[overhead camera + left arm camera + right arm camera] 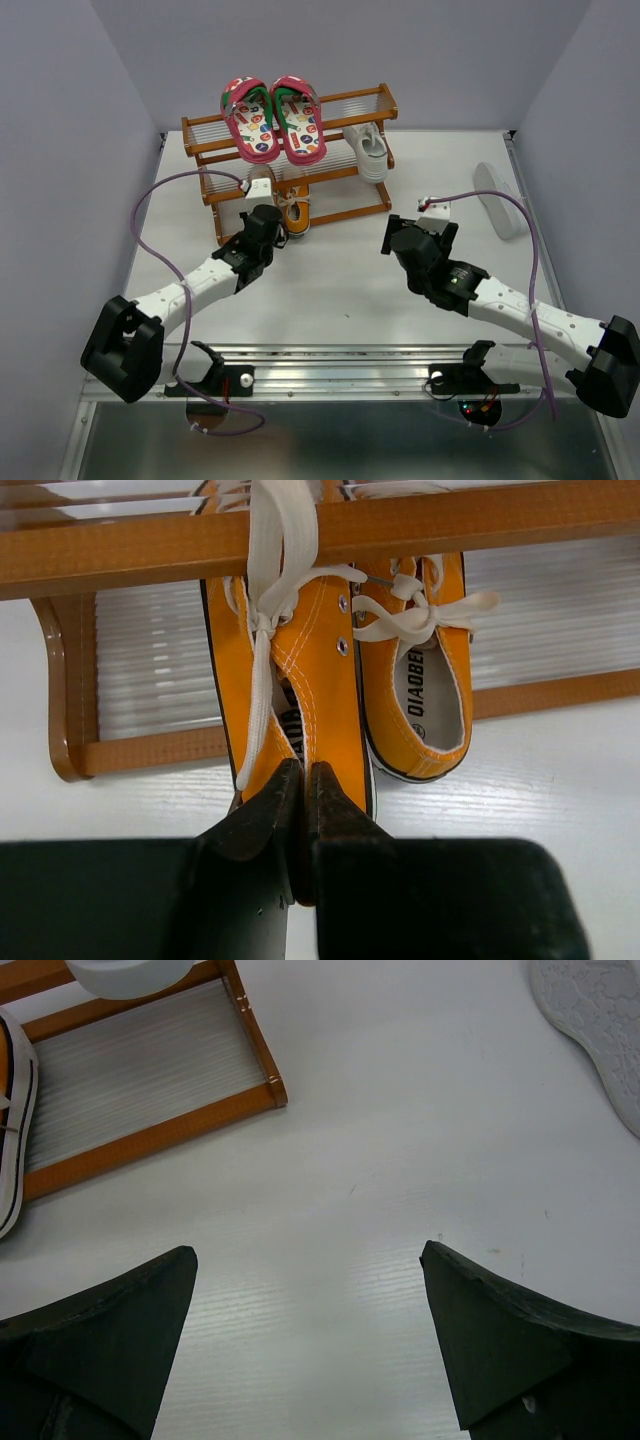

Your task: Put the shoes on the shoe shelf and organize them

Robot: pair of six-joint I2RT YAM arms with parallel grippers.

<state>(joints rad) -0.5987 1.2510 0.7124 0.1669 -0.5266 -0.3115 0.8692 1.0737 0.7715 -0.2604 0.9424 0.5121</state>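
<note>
Left gripper (300, 780) clamped on the heel of an orange sneaker (310, 670). Second orange sneaker (420, 700) touching it on the right, both toes-in on the lower tier of the shoe shelf (120, 555). Right gripper (310, 1255) wide apart, holding nothing, over bare counter (380, 1160). Pink pair (272, 118) on the top tier, upper centre. White sneaker (368, 150) at the shelf's right end. Other white sneaker (497, 198) sole-up on the counter, right of frame.

We see 2 sandals (272, 120) on the top tier of the shelf (210, 148), 3 sneakers (290, 212) below them, and 1 shoe (497, 200) on the table (350, 290) to the right.
</note>
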